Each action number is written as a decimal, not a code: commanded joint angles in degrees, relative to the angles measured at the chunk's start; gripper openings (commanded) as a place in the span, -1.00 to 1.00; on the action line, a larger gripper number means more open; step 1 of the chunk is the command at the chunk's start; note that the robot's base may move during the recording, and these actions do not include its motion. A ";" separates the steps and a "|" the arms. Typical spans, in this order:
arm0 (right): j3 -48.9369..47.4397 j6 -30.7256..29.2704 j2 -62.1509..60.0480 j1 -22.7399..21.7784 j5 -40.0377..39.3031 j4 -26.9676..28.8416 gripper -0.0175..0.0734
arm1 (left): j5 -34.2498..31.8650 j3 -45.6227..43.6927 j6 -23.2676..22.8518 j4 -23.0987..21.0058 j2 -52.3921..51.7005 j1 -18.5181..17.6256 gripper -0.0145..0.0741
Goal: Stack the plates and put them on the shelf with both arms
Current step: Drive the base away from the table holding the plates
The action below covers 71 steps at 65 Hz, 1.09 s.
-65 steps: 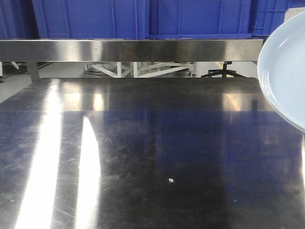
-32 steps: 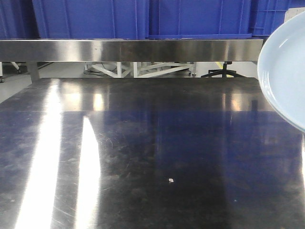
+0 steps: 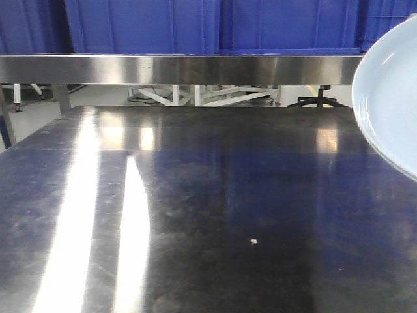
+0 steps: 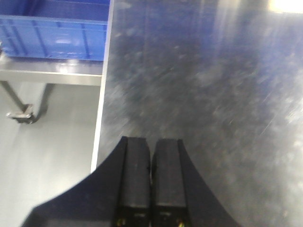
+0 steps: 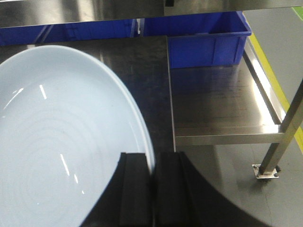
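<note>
Right wrist view: plate (image 5: 61,142) rim pinched in right tool (image 5: 153,160) over table (image 5: 137,66); left tool (image 4: 151,142) closed, finger against finger.

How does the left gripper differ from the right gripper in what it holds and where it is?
The right gripper is shut on the rim of a pale plate; the left gripper is shut on nothing, its jaws pressed together. Below the left gripper lies dark tabletop near its edge; the plate fills the view beside the right gripper. Both are black and closed.
</note>
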 commanded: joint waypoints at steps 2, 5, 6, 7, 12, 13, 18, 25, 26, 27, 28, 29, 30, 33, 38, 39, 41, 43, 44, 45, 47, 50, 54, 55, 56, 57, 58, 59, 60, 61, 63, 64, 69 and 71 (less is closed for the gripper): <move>-1.73 -0.16 0.10 -0.36 -5.33 -0.51 -0.55 | -4.10 -1.54 -0.53 -0.29 -0.16 0.06 -0.48; -1.73 -0.16 0.10 -0.36 -5.33 -0.51 -0.55 | -4.10 -1.54 -0.53 -0.29 -0.16 0.06 -0.48; -1.73 -0.16 0.10 -0.36 -5.33 -0.51 -0.55 | -4.10 -1.54 -0.53 -0.29 -0.16 0.06 -0.48; -1.73 -0.16 0.10 -0.36 -5.33 -0.51 -0.55 | -4.10 -1.54 -0.53 -0.29 -0.16 0.06 -0.48; -1.73 -0.16 0.10 -0.36 -5.33 -0.51 -0.55 | -4.10 -1.54 -0.53 -0.29 -0.16 0.06 -0.48; -1.73 -0.16 0.10 -0.36 -5.33 -0.51 -0.55 | -4.10 -1.54 -0.53 -0.29 -0.16 0.06 -0.48; -1.73 -0.16 0.10 -0.36 -5.33 -0.51 -0.55 | -4.10 -1.54 -0.53 -0.29 -0.16 0.06 -0.48; -1.73 -0.16 0.10 -0.36 -5.33 -0.51 -0.55 | -4.10 -1.54 -0.53 -0.29 -0.16 0.06 -0.48; -1.73 -0.16 0.10 -0.36 -5.33 -0.51 -0.55 | -4.10 -1.54 -0.53 -0.29 -0.16 0.06 -0.48; -1.73 -0.16 0.10 -0.36 -5.33 -0.51 -0.55 | -4.10 -1.54 -0.53 -0.29 -0.16 0.06 -0.48; -1.73 -0.16 0.10 -0.36 -5.33 -0.51 -0.55 | -4.10 -1.54 -0.53 -0.29 -0.16 0.06 -0.48; -1.73 -0.16 0.10 -0.36 -5.33 -0.51 -0.55 | -4.10 -1.54 -0.53 -0.29 -0.16 0.06 -0.48; -1.73 -0.16 0.10 -0.36 -5.33 -0.51 -0.55 | -4.10 -1.54 -0.53 -0.29 -0.16 0.06 -0.48; -1.73 -0.16 0.10 -0.36 -5.33 -0.51 -0.55 | -4.10 -1.54 -0.53 -0.29 -0.16 0.06 -0.48; -1.73 -0.16 -0.04 -0.36 -5.21 -0.51 -0.55 | -4.10 -1.54 -0.53 -0.29 -0.16 0.06 -0.48; -1.73 -0.16 -0.04 -0.36 -5.21 -0.51 -0.55 | -4.10 -1.54 -0.53 -0.29 -0.16 0.06 -0.48; -1.73 -0.16 -0.10 -0.36 -5.15 -0.51 -0.55 | -4.10 -1.54 -0.53 -0.29 -0.16 0.06 -0.48; -1.73 -0.16 -0.10 -0.36 -5.15 -0.51 -0.55 | -4.10 -1.54 -0.53 -0.29 -0.16 0.06 -0.48; -1.73 -0.16 -0.10 -0.36 -5.15 -0.51 -0.55 | -4.10 -1.54 -0.53 -0.29 -0.16 0.06 -0.48; -1.73 -0.16 -0.10 -0.36 -5.15 -0.51 -0.55 | -4.10 -1.54 -0.53 -0.29 -0.16 0.06 -0.48; -1.73 -0.16 -0.10 -0.36 -5.15 -0.51 -0.55 | -4.10 -1.54 -0.53 -0.29 0.10 0.06 -0.48; -1.73 -0.16 -0.10 -0.36 -5.22 -0.51 -0.55 | -4.23 -1.54 -0.53 -0.29 0.39 0.06 -0.48; -1.73 -0.16 -0.10 -0.36 -5.22 -0.51 -0.55 | -4.23 -1.54 -0.53 -0.29 0.77 0.06 -0.48; -1.73 -0.16 -0.10 -0.36 -5.22 -0.51 -0.55 | -4.23 -1.54 -0.53 -0.29 0.79 0.06 -0.48; -1.73 -0.16 -0.10 -0.36 -5.22 -0.51 -0.55 | -4.23 -1.54 -0.53 -0.29 0.94 0.06 -0.48; -1.73 -0.16 -0.10 -0.36 -5.22 -0.51 -0.55 | -4.23 -1.54 -0.53 -0.29 0.94 0.06 -0.48; -1.73 -0.16 -0.10 -0.36 -5.22 -0.51 -0.55 | -4.23 -1.54 -0.53 -0.29 1.03 0.06 -0.48; -1.73 -0.16 -0.10 -0.36 -5.17 -0.51 -0.55 | -4.23 -1.54 -0.53 -0.29 1.09 0.06 -0.48; -1.73 -0.16 -0.10 -0.36 -5.17 -0.51 -0.55 | -4.23 -1.54 -0.53 -0.29 1.18 0.06 -0.48; -1.73 -0.16 -0.10 -0.36 -5.17 -0.51 -0.55 | -4.23 -1.54 -0.53 -0.29 1.18 0.06 -0.48; -1.73 -0.16 -0.10 -0.36 -5.17 -0.51 -0.55 | -4.23 -1.54 -0.53 -0.29 1.18 0.06 -0.48; -1.73 -0.16 -0.10 -0.36 -5.17 -0.51 -0.55 | -4.23 -1.54 -0.53 -0.29 1.18 0.06 -0.48; -1.73 -0.16 -0.10 -0.36 -5.17 -0.51 -0.55 | -4.23 -1.54 -0.53 -0.29 1.18 0.06 -0.48; -1.73 -0.16 -0.10 -0.36 -5.17 -0.51 -0.55 | -4.23 -1.54 -0.53 -0.29 1.18 0.06 -0.48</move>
